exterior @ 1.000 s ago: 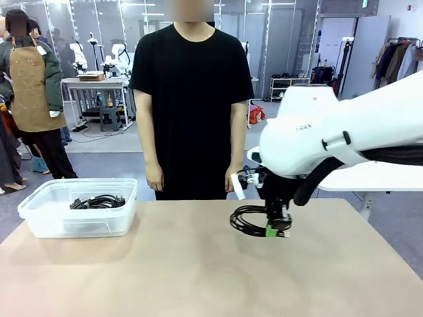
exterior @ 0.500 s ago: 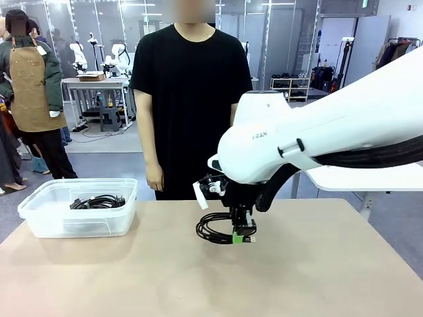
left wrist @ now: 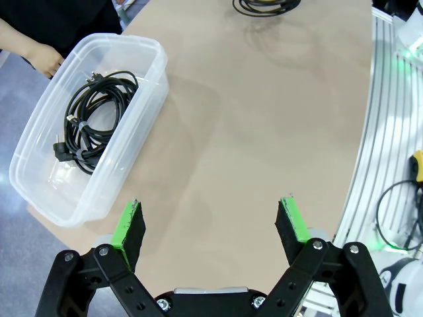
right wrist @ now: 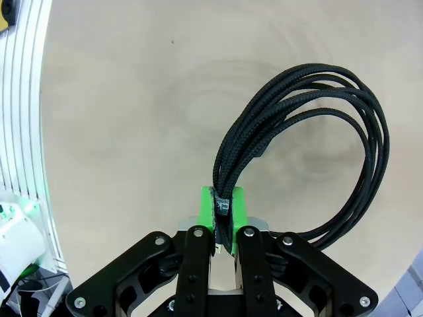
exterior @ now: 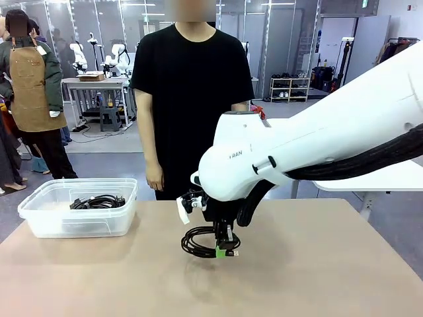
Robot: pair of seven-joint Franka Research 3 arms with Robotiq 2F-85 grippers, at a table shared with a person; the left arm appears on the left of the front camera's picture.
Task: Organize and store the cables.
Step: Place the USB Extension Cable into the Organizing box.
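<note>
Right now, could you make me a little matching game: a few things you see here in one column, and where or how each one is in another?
Things:
1. right gripper
2. left gripper
3. clear bin
4. person

States:
A. stands at the table's far side
B. open, holding nothing
C. holds a black cable coil inside
D. shut on a carried coil

Pairs: 1-D, 2-B, 3-C, 4-A
</note>
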